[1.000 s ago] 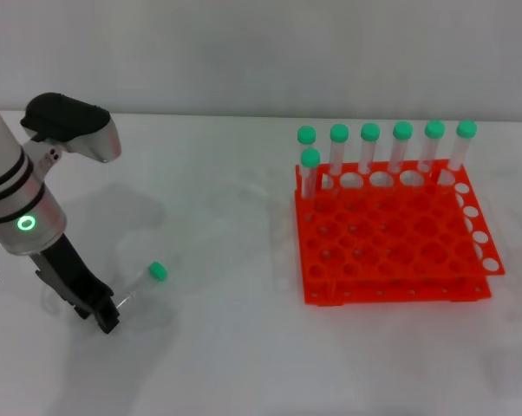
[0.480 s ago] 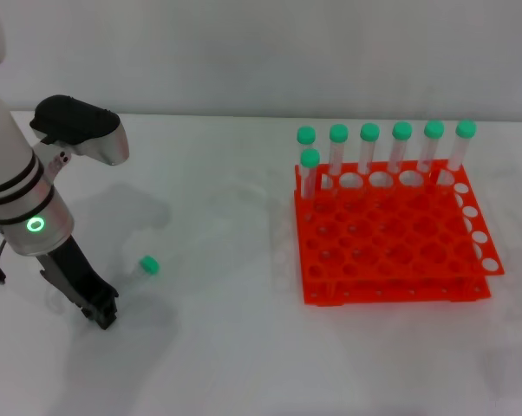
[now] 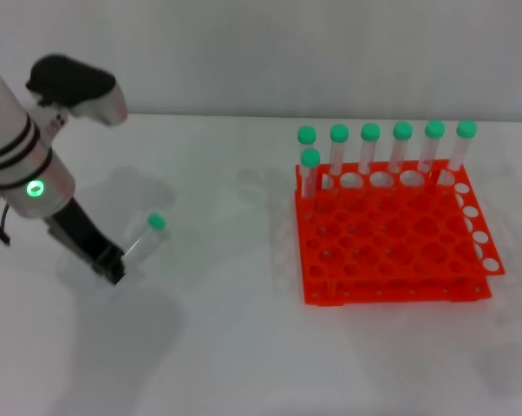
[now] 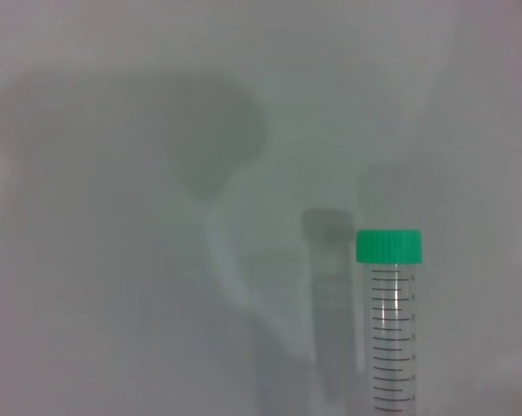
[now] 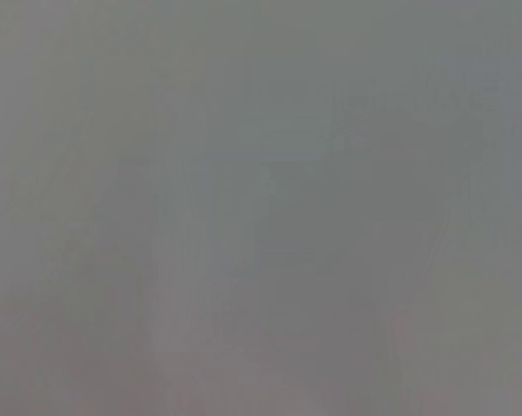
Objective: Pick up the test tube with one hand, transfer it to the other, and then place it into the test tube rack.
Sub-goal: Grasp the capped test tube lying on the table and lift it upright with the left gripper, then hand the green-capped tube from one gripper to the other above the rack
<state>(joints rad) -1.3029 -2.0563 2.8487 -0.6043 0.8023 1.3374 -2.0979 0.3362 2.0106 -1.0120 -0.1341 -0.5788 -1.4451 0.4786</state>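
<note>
On the left side of the white counter (image 3: 244, 347), the left gripper (image 3: 114, 270) hangs from the thick arm with the glowing green ring, its black jaws closed narrowly on the conical end of the test tube (image 3: 144, 241). That tube is tilted, its mint-green cap pointing up and toward the rack, and it appears lifted a little clear of the counter, with a faint shadow beneath it. The left wrist view shows the same tube (image 4: 391, 329) from behind the jaws, green cap farthest from the camera, graduation marks along its clear wall and its grey shadow just beside it on the surface.

Counting tubes: one in the jaws and seven others (image 3: 370, 149) standing upright in the test tube rack (image 3: 391, 238). Six of them form a row along the rack's far edge; the seventh stands one row nearer, at the left end. Only one rack is present, orange-red, two-tiered, with white-edged holes down its right side. Most of its holes are unfilled.

Between the held tube and the rack lies a broad stretch of bare counter, and nothing stands in that gap. More open surface runs along the near edge.

The right gripper does not show in the head view, and the right wrist view is a featureless grey.
</note>
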